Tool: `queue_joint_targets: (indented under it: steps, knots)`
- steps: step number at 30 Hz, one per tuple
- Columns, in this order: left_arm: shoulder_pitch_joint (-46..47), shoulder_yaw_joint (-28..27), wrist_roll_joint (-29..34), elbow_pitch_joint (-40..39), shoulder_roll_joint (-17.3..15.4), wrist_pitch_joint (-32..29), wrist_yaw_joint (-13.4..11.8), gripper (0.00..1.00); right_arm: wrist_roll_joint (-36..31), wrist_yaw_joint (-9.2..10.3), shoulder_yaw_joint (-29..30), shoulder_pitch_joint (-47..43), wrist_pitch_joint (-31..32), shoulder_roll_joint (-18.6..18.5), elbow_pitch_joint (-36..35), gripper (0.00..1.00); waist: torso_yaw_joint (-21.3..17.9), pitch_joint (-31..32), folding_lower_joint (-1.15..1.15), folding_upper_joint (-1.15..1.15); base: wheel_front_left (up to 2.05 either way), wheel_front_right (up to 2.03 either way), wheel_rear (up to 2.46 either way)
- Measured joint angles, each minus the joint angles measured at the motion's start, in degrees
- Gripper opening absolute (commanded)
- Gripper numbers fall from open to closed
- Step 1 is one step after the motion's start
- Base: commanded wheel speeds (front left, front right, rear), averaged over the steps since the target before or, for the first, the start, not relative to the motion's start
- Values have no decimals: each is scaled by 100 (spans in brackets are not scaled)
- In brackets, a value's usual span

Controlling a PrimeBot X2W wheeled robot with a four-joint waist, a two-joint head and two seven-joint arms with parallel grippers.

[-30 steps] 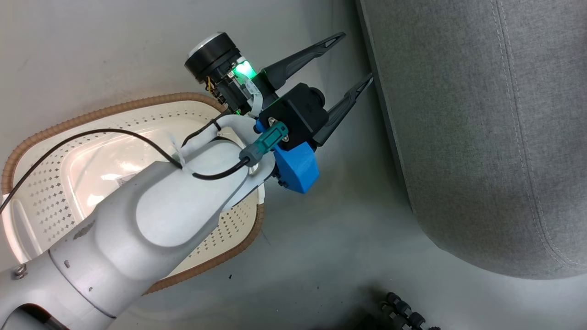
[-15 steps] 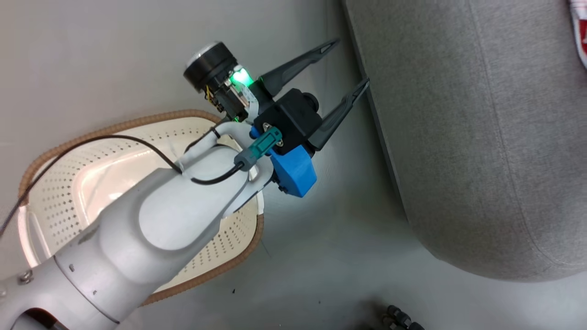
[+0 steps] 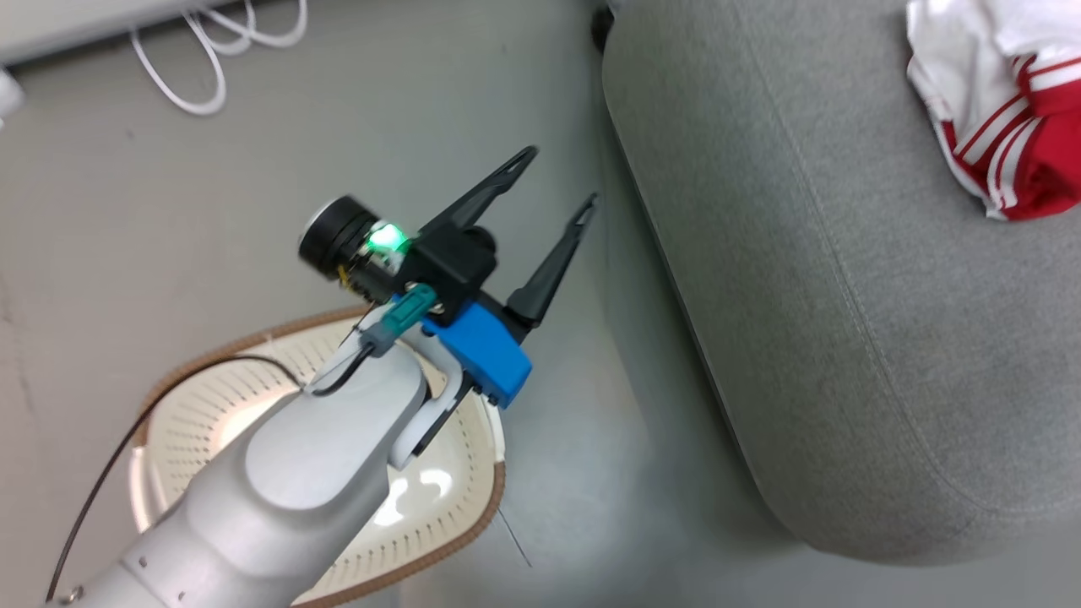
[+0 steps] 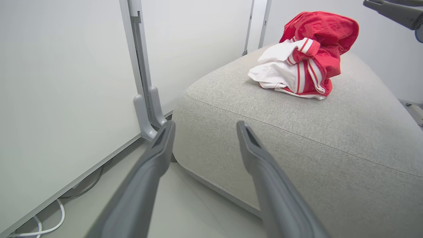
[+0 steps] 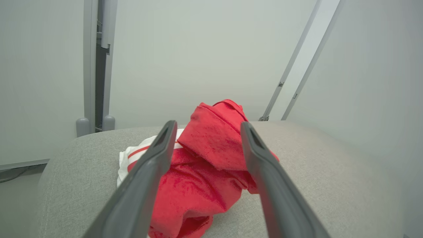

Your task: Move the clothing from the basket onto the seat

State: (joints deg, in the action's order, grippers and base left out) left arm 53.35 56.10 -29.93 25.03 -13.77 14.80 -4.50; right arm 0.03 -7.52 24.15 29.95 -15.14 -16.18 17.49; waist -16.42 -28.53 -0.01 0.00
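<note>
The red-and-white clothing [image 3: 1013, 127] sits far right on the grey seat [image 3: 802, 295], the laundry basket [image 3: 473, 523] looks bare, your left gripper [image 3: 562, 176] and right gripper [image 5: 208, 123] are spread empty: just check what your arm [image 3: 321, 456] hides.

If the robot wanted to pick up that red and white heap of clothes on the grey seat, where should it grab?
Probably the raised red fold topping the clothing, approached from above. It stands as a loose ridge clear of the seat, and looks narrow enough to fit between the open right gripper fingers.

Clothing [image 3: 1001, 101] on seat [image 3: 844, 295], left claw [image 3: 561, 176] spread
</note>
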Motion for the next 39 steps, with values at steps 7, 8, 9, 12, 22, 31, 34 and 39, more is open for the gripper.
queue_joint_targets:
  steps: [7, 8, 9, 12, 22, 31, 34, 39]
  knots:
    - [-909, -1011, -43, -336, -51, 23, -208, 100, -55, 0, -493, -599, 0, 369, -537, 100, 305, 785, -1, 0, 0, 0, 0]
    - [-1097, -1171, -1, -372, -60, 24, -220, 100, -55, 0, -568, -684, 0, 396, -583, 100, 363, 892, -1, 0, 0, 0, 0]
    - [-1262, -1310, 40, -410, -70, 24, -235, 100, -57, 0, -650, -768, 0, 416, -606, 100, 420, 994, -1, 0, 0, 0, 0]
    - [-1707, -1788, 146, -523, -45, 24, -241, 100, -59, 0, -899, -1014, 0, 511, -679, 100, 607, 1287, -1, 0, 0, 0, 0]
    - [-3340, -3377, 784, -899, 213, 25, -85, 100, 109, 0, -1682, -1796, 0, 845, -776, 100, 1241, 2216, 0, 0, 0, 0, 0]
    - [-4346, -4234, 1306, -1137, 616, 25, 232, 100, 309, 0, -1982, -2572, 0, 1063, -770, 100, 1632, 2784, -1, 0, 0, 0, 0]
    - [-4548, -4440, 1482, -1166, 724, 25, 355, 100, 364, 0, -2031, -2789, 0, 1111, -772, 100, 1729, 2899, 0, 0, 0, 0, 0]
    - [-4771, -4680, 1697, -1134, 861, 25, 523, 100, 408, 0, -2129, -3070, 0, 1134, -736, 100, 1842, 3030, 0, 0, 0, 0, 0]
